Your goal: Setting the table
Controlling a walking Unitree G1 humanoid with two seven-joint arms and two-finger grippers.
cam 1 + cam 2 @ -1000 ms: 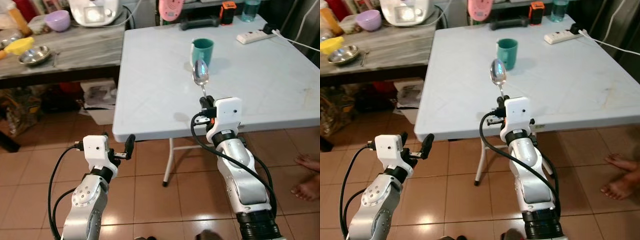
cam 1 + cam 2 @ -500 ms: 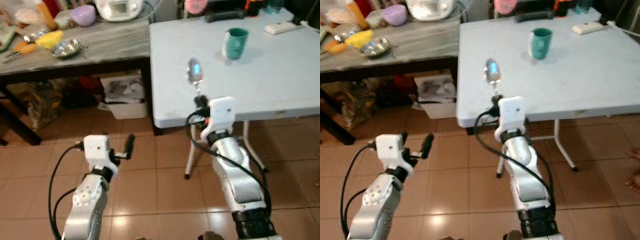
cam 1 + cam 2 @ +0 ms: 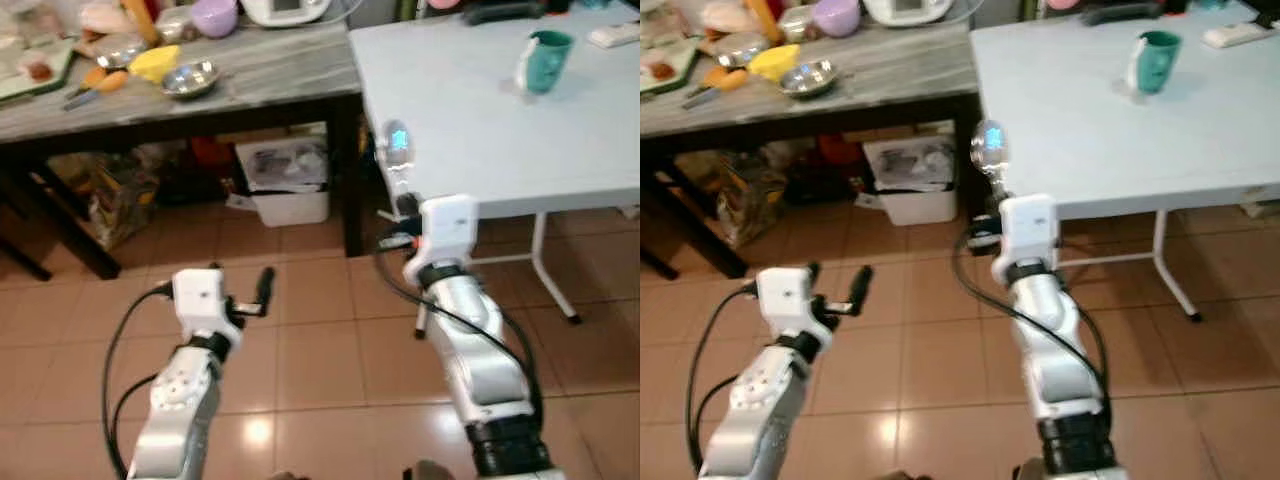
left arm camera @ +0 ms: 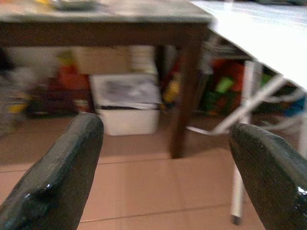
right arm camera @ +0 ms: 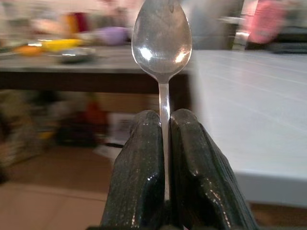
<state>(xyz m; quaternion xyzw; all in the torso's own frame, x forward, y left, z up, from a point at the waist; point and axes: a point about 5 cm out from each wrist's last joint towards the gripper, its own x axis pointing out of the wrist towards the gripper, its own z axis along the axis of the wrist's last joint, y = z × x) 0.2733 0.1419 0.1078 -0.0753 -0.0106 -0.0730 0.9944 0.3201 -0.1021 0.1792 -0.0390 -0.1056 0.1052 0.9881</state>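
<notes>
My right gripper [image 5: 163,115] is shut on the handle of a metal spoon [image 5: 161,33] and holds it upright, bowl up. Seen from the head, the spoon [image 3: 397,145] stands in front of the near left corner of the white folding table [image 3: 470,140], over the floor. A green cup [image 3: 545,58] stands far back on that table. My left gripper [image 4: 163,139] is open and holds nothing. It is held at about table height over the tiled floor [image 3: 300,340], to the left of the right arm.
A grey wooden side table [image 3: 230,85] stands on the left with a steel bowl [image 3: 190,78], a yellow bowl [image 3: 155,62], a purple bowl [image 3: 215,15] and several other items. Beneath it sits a white bin [image 3: 290,190]. A power strip [image 3: 615,35] lies at the white table's far edge.
The whole picture has shifted: the camera has swung left and both tables now sit further right. The spoon stays upright in my right gripper. The left gripper stays open.
</notes>
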